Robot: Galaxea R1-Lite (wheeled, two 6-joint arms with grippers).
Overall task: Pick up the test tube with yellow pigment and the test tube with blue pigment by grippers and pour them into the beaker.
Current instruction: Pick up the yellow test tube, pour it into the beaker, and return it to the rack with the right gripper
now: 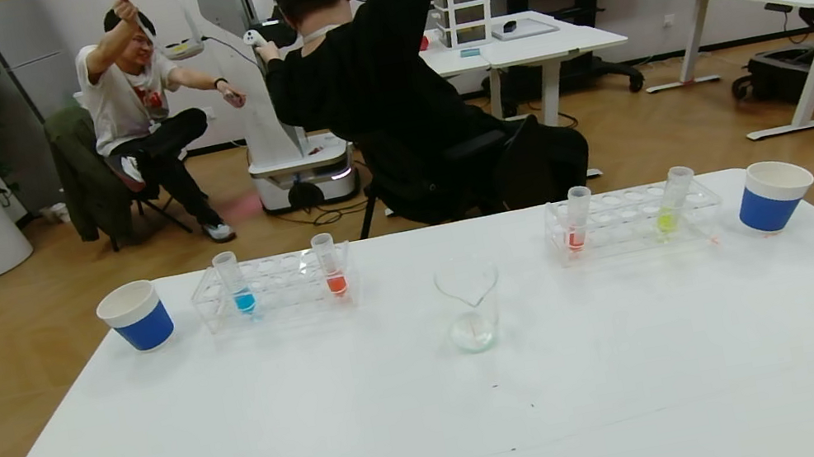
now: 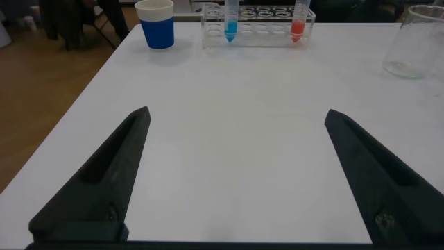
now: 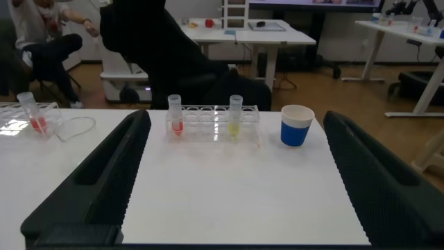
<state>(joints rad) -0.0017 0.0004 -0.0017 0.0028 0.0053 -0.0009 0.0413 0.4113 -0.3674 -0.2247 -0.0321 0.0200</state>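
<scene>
Both hands hover low over the white surface (image 1: 325, 427) with fingers spread wide: the left hand (image 2: 236, 180) and the right hand (image 3: 232, 180). From left to right, the test tube with blue pigment (image 1: 237, 285) stands in the left rack (image 1: 275, 289), the beaker (image 1: 469, 305) sits centrally, and the test tube with yellow pigment (image 1: 672, 203) stands in the right rack (image 1: 628, 221).

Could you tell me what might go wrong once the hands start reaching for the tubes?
An orange-red tube shares the rack with the blue tube, and another sits near the yellow tube; a wrong pick seems possible. The yellow tube leans, so a grasp may slip. The beaker stands loose mid-table and could be bumped.
</scene>
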